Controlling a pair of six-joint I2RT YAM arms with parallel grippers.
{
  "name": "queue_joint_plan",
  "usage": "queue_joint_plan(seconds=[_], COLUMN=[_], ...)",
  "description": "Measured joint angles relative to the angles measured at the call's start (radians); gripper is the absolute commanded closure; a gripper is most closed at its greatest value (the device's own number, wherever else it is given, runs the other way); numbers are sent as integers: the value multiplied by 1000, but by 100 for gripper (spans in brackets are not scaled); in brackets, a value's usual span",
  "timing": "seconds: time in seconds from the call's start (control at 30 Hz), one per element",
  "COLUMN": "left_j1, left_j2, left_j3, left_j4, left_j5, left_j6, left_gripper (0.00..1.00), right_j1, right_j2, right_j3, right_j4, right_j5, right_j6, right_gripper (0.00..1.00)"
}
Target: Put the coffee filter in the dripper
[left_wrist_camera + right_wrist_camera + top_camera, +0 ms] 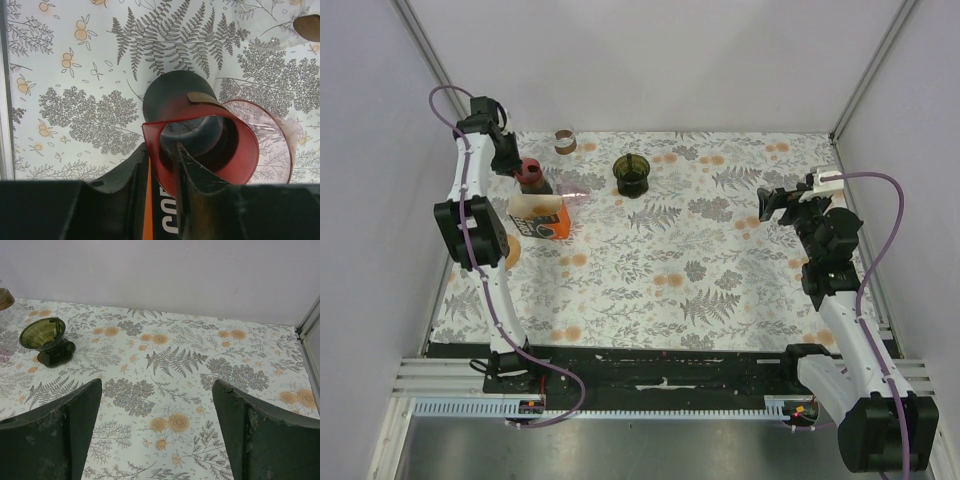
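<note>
A red dripper [530, 176] on a dark base stands at the far left of the table. My left gripper [513, 160] is shut on its rim [200, 150], one finger inside the cone and one outside. An orange box [540, 220] lettered "COF" lies just in front of the dripper and shows under my left fingers [165, 220]. A small brown tab [202, 97] sits at the dripper's far edge. I cannot pick out a loose coffee filter. A green dripper [632, 175] stands at back centre, also in the right wrist view [45, 337]. My right gripper [767, 205] is open and empty.
A clear pink dripper [272, 150] sits right of the red one. A clear vessel with a brown band [565, 142] stands at the back left. A tan round object [511, 250] lies beside the left arm. White walls enclose the floral table cover [700, 270].
</note>
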Motion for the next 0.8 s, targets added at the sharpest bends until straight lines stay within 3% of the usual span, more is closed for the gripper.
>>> queue_joint_plan(seconds=[0.07, 0.1, 0.4, 0.6, 0.7, 0.8], left_j1=[0, 0, 4, 1, -61, -240], left_j2=[7, 10, -3, -132, -225, -303], left_j3=[0, 0, 71, 72, 79, 109], left_j4=[2, 7, 35, 43, 34, -1], left_j5=[-1, 1, -43, 12, 45, 106], left_j6=[-6, -10, -2, 26, 99, 211], left_gripper=[96, 98, 98, 98, 98, 98], right_j1=[0, 0, 0, 0, 0, 0], right_j2=[-11, -15, -43, -48, -30, 8], right_j3=[-3, -4, -4, -4, 7, 44], right_j4=[-5, -6, -48, -55, -63, -80], right_j5=[1, 1, 2, 0, -8, -29], right_j6=[0, 0, -4, -3, 0, 5], right_gripper=[2, 2, 2, 2, 2, 2])
